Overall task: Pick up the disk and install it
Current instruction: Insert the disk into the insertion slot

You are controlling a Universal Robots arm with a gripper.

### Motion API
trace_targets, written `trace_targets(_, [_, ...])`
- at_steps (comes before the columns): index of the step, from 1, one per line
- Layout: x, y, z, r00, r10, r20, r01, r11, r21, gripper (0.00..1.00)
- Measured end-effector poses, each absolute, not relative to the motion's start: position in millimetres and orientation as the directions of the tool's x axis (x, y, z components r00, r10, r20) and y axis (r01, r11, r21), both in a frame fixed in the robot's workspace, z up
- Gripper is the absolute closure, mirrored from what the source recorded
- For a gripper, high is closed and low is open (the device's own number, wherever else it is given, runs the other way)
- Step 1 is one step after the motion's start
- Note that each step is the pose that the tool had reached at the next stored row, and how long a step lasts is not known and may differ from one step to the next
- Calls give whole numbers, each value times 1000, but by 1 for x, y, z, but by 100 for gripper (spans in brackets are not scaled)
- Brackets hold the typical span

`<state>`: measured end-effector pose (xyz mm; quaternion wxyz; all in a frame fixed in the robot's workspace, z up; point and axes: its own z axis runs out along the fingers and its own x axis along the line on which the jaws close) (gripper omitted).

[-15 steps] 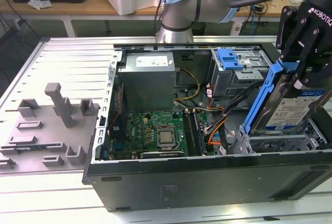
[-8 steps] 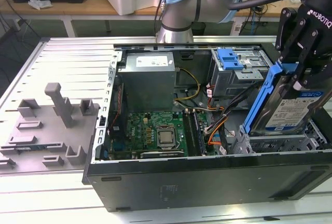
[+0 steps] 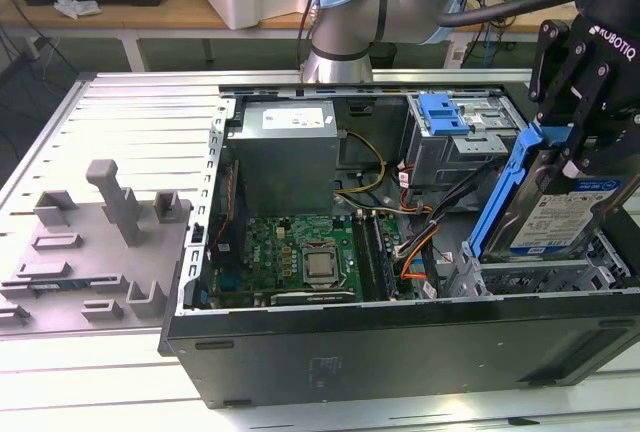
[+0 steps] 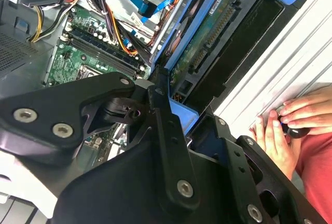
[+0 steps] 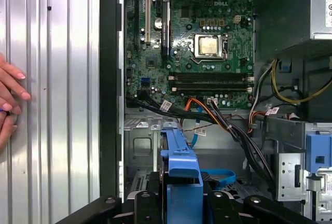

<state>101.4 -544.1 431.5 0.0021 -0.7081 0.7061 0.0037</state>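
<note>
disk point(image 5: 179, 163) blue end in opening pincer point(image 5: 179, 195) | motherboard point(image 5: 197, 53) beyond | hand point(image 5: 8, 98) on table point(image 5: 57, 130)

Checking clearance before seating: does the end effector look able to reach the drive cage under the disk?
Probably yes: the end effector has the disk tilted over the drive cage, and the cables lie beside it, not across it.

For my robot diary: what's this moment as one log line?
gripper: opening around silver rectangular disk with blue plastic rails | disk: tilted, lower end at grey metal drive cage | where: open black computer case
</note>
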Motion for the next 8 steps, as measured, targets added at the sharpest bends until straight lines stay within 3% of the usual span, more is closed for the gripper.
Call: trace_targets(8, [101, -544, 426, 3, -1000, -8, -1000, -3, 2, 63])
